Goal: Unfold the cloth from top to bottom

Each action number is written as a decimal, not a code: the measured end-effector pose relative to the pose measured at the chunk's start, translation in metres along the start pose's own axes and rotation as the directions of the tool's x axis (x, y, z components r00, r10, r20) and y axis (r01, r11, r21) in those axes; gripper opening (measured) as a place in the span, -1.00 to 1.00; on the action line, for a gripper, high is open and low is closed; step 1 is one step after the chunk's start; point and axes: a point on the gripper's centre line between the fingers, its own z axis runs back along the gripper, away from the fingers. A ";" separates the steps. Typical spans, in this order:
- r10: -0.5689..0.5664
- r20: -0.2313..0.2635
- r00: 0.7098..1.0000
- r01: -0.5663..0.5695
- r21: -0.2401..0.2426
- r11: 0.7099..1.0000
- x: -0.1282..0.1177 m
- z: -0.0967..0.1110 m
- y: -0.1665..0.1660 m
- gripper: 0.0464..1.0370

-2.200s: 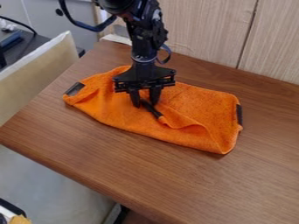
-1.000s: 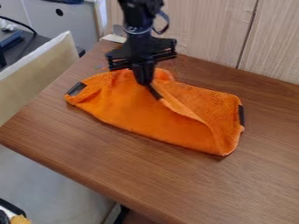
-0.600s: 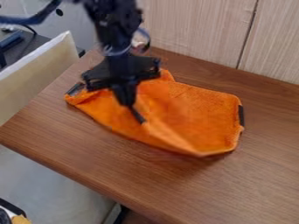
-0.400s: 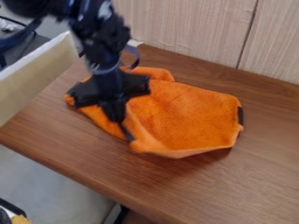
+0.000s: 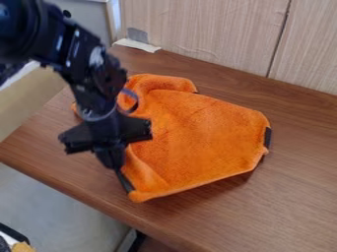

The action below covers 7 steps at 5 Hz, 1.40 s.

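Note:
My gripper point(image 5: 116, 165) hangs over the table's front left part, shut on the black-tagged corner of the orange cloth point(image 5: 194, 135). From that corner, the cloth spreads back and to the right across the table. Its near edge runs slanting from the held corner up to the black tag point(image 5: 267, 137) at the right. A rounded fold stands at the back, and the arm hides much of the cloth's left end.
The wooden table point(image 5: 276, 206) has its front edge just below the gripper. A pale wooden wall point(image 5: 211, 34) rises behind, with white tape point(image 5: 137, 46) at its foot. A beige panel point(image 5: 33, 103) stands beyond the left edge.
My gripper has moved down and left toward the front edge, drawing the cloth's held corner with it. The folded layer has opened out toward the front, and the cloth covers more of the table.

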 end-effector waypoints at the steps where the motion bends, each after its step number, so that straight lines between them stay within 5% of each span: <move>1: 0.013 -0.023 1.000 -0.013 0.023 1.000 -0.006 -0.016 0.004 -0.94; 2: 0.014 -0.014 1.000 -0.014 0.042 0.999 -0.009 -0.024 0.001 -0.73; 5: 0.035 -0.045 0.998 -0.033 0.056 0.998 -0.008 -0.025 -0.003 0.87; 7: 0.058 -0.009 0.998 -0.058 0.002 0.998 0.016 0.005 -0.015 0.93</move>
